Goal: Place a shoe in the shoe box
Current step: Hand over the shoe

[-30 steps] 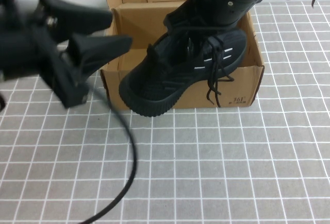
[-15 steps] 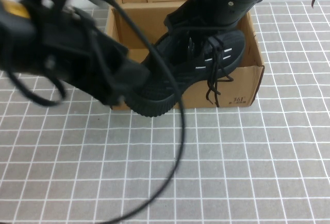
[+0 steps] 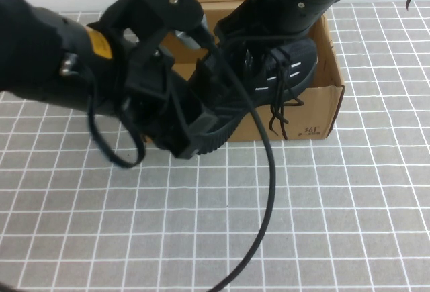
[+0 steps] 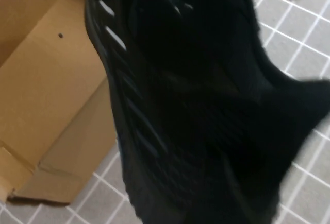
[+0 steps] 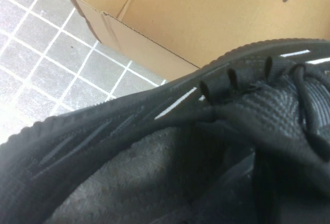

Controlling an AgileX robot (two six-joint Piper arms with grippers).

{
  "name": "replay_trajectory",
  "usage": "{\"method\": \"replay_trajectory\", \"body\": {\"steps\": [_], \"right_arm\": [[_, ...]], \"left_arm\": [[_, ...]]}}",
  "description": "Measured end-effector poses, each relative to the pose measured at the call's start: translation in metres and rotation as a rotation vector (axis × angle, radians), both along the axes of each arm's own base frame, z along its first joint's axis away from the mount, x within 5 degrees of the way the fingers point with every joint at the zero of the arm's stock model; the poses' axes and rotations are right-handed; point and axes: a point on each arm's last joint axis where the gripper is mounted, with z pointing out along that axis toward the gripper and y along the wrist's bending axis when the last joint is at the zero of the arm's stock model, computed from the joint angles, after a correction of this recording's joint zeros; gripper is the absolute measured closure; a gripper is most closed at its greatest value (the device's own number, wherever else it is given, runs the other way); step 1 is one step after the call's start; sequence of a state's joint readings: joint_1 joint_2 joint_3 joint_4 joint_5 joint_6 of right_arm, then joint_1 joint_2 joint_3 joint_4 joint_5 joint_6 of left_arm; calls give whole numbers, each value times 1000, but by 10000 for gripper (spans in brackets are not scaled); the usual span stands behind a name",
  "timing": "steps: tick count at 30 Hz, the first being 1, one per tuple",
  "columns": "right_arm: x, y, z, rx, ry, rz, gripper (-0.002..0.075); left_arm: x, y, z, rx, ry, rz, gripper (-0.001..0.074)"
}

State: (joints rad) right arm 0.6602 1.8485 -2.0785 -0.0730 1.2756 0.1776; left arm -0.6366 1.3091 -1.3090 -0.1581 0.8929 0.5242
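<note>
The black shoe point(image 3: 269, 70) hangs tilted over the brown shoe box point(image 3: 322, 114), toe end up and heel out past the box's front-left wall. My right gripper point(image 3: 263, 37) comes down from the back and is shut on the shoe at its collar; its fingers are hidden in the shoe. My left gripper point(image 3: 191, 134) sits right at the shoe's heel, in front of the box's left part. The left wrist view shows the shoe's side point(image 4: 180, 105) close up beside the box wall point(image 4: 51, 90). The right wrist view shows the shoe's laces and sole point(image 5: 154, 172) above the box floor point(image 5: 206, 18).
The box stands at the back of a grey tiled table point(image 3: 322, 225). The left arm's black cable point(image 3: 269, 191) loops down over the table in front of the box. Loose laces point(image 3: 277, 114) hang over the box's front wall.
My left arm has swung in from the far left to the shoe's heel and now covers the box's left half. The shoe and right arm have barely moved.
</note>
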Motion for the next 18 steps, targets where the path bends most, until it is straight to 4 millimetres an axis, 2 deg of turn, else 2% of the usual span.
{"method": "replay_trajectory", "body": {"steps": [7, 15, 18], "right_arm": [[0, 0, 0, 2, 1, 5, 732], [0, 0, 0, 2, 1, 5, 732], [0, 0, 0, 2, 1, 5, 732]], "left_arm": [[14, -9, -10, -17, 2, 30, 232], [25, -16, -10, -75, -53, 58, 218], [31, -20, -17, -71, -48, 61, 218]]}}
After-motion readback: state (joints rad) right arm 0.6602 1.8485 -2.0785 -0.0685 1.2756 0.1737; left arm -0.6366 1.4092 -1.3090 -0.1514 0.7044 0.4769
